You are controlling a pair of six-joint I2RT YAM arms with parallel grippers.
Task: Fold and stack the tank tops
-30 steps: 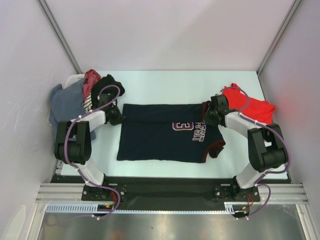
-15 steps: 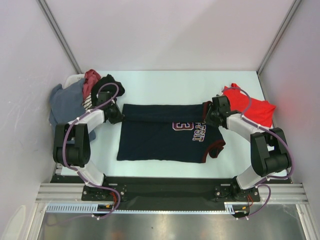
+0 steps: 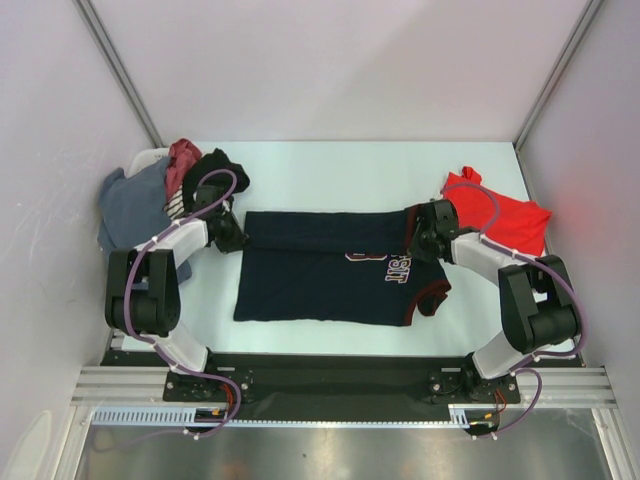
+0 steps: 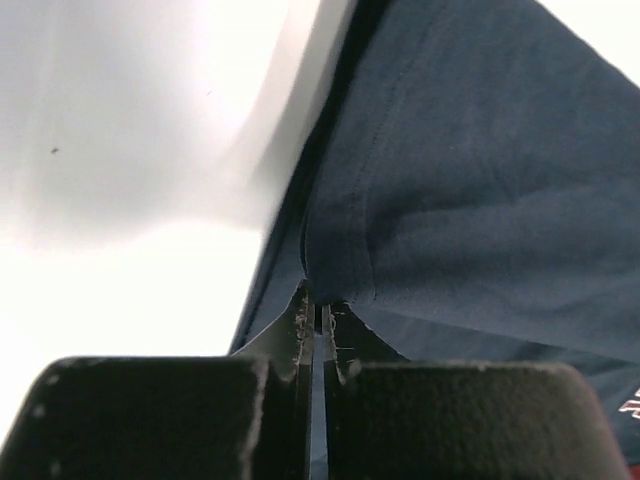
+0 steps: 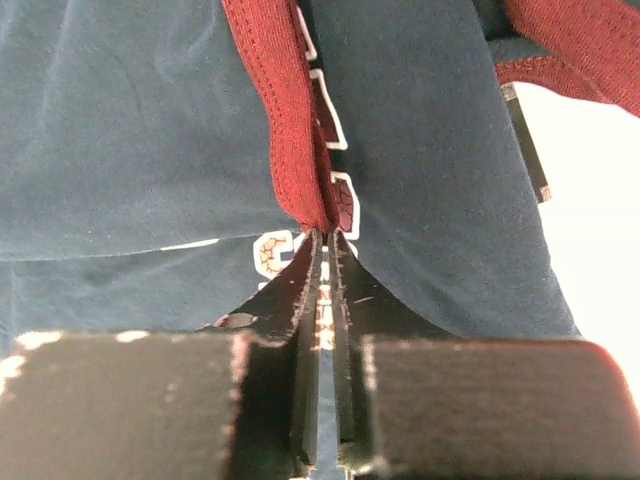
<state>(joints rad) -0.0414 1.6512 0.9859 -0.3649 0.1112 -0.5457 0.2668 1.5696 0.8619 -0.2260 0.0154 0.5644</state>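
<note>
The navy tank top [image 3: 330, 268] lies flat in the middle of the table, its far edge doubled toward the near side and partly covering the print. My left gripper [image 3: 232, 232] is shut on the navy hem at the far left corner [image 4: 335, 285]. At the far right corner my right gripper [image 3: 418, 236] is shut on the maroon trim [image 5: 300, 170] of the same top. Behind the right arm the red tank top [image 3: 505, 215] lies at the table's right edge.
A white basket [image 3: 148, 160] at the far left holds a heap of grey, red and black clothes [image 3: 170, 185]. White walls close in the table on three sides. Both arm bases sit on the black rail [image 3: 330, 375] at the near edge.
Both grippers have drawn the navy top's far edge a little toward the near side, so the fold now hides more of the printed number.
</note>
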